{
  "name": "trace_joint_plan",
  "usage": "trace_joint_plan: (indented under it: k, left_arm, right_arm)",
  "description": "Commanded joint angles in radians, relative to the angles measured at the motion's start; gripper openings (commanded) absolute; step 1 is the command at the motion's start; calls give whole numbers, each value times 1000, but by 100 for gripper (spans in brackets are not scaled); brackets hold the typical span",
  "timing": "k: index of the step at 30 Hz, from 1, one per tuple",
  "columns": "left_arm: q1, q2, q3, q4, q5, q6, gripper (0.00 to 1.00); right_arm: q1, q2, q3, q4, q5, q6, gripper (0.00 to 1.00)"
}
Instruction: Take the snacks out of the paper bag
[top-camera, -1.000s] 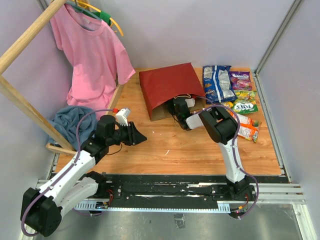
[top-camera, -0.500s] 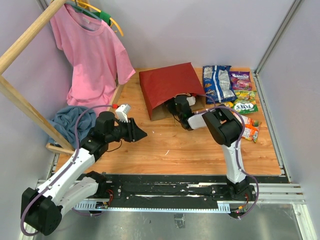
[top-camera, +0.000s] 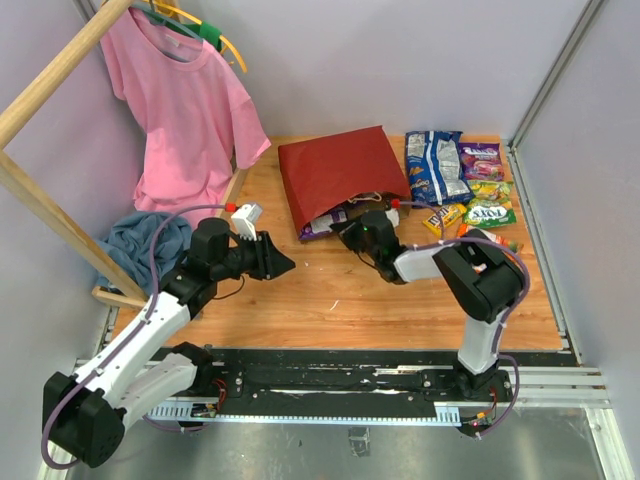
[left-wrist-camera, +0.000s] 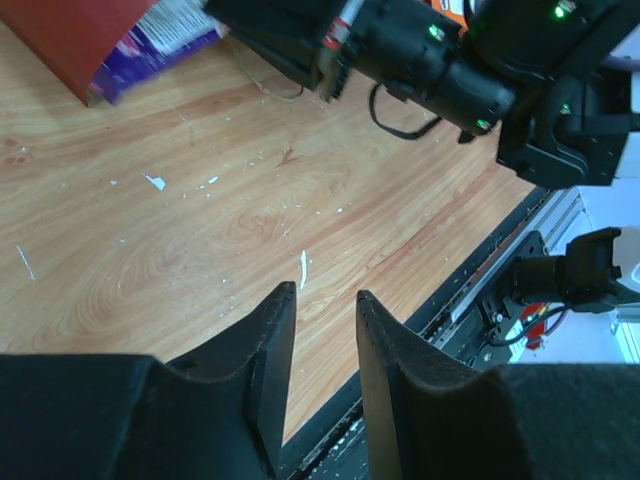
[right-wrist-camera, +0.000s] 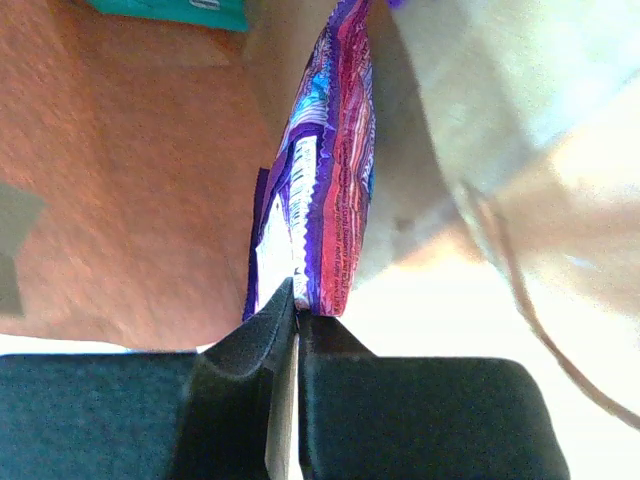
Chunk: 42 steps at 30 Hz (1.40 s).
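Since a second ago the right pincer (top-camera: 347, 230) has backed out of the mouth of the paper bag (top-camera: 340, 170) toward 5 o'clock. Its elbow has swung out to 3 o'clock, and a purple packet (top-camera: 322, 222) now pokes from the opening where none showed before. From the right wrist view I see its jaws pressed together on the bottom edge of that packet (right-wrist-camera: 320, 150), which hangs half in, half out of the brown interior.

The left pincer (left-wrist-camera: 320, 300) has crept slightly toward the bag from 9 o'clock. Its jaws stand a little apart with nothing between them, hovering over the bare table (top-camera: 330, 300).

I judge the job well along. Several snacks already lie at 2 o'clock on the table, beside the bag: a blue-white cookie bag (top-camera: 437, 165), a small purple candy bag (top-camera: 482, 158), a green bag (top-camera: 490, 213) and a yellow pack (top-camera: 443, 217). The bag itself lies flat on its side at 12 o'clock, mouth facing 6.

What remains is this packet, not yet clear of the bag, and at least a teal packet (right-wrist-camera: 165, 10) deeper inside (I cannot see whether more hide behind it).
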Motion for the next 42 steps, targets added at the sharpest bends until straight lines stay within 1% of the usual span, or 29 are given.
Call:
trace_joint_plan:
  k: [1, 5, 7, 9, 10, 12, 16, 20, 22, 24, 26, 30, 34, 38, 40, 42]
  left_arm:
    - [7, 4, 47, -21, -5, 41, 36]
    - [7, 14, 58, -34, -17, 62, 36]
    - [7, 27, 53, -26, -15, 68, 37]
    - [7, 47, 54, -25, -8, 69, 37]
    - [7, 54, 57, -23, -1, 68, 37]
    - [7, 60, 59, -15, 8, 65, 38]
    - [7, 69, 61, -8, 12, 67, 39]
    - [7, 108, 62, 4, 74, 69, 40]
    - [7, 127, 61, 16, 102, 65, 41]
    - [7, 136, 62, 20, 116, 63, 41]
    - [7, 139, 65, 19, 121, 66, 41]
    - [7, 146, 65, 18, 120, 66, 41]
    - [7, 153, 67, 15, 116, 67, 42]
    - [6, 155, 68, 9, 98, 63, 42]
    - [7, 155, 66, 11, 92, 58, 42]
    - [7, 154, 67, 14, 86, 51, 42]
  right_arm:
    - [17, -126, -142, 1, -20, -8, 1]
    - [16, -281, -303, -25, -32, -29, 1]
    - [17, -384, -338, -134, -53, -82, 1]
    - [16, -522, -317, -348, -77, -187, 1]
    - [17, -574, -295, -502, -85, -239, 1]
    - [15, -678, -239, -729, -82, -348, 1]
    - [11, -833, -87, -1159, 6, -555, 1]
    - [-12, -910, 108, -1515, 118, -675, 1]
    - [-34, -906, 192, -1681, 163, -697, 1]
    - [-58, -888, 254, -1801, 182, -720, 1]
    - [-78, -858, 294, -1879, 188, -741, 1]
    - [-115, -758, 338, -1955, 210, -798, 1]
    - [-146, -630, 379, -1987, 308, -820, 1]
    - [-167, -496, 450, -1971, 408, -845, 1]
    - [-186, -433, 483, -1935, 415, -857, 1]
    - [-210, -386, 506, -1874, 379, -875, 1]
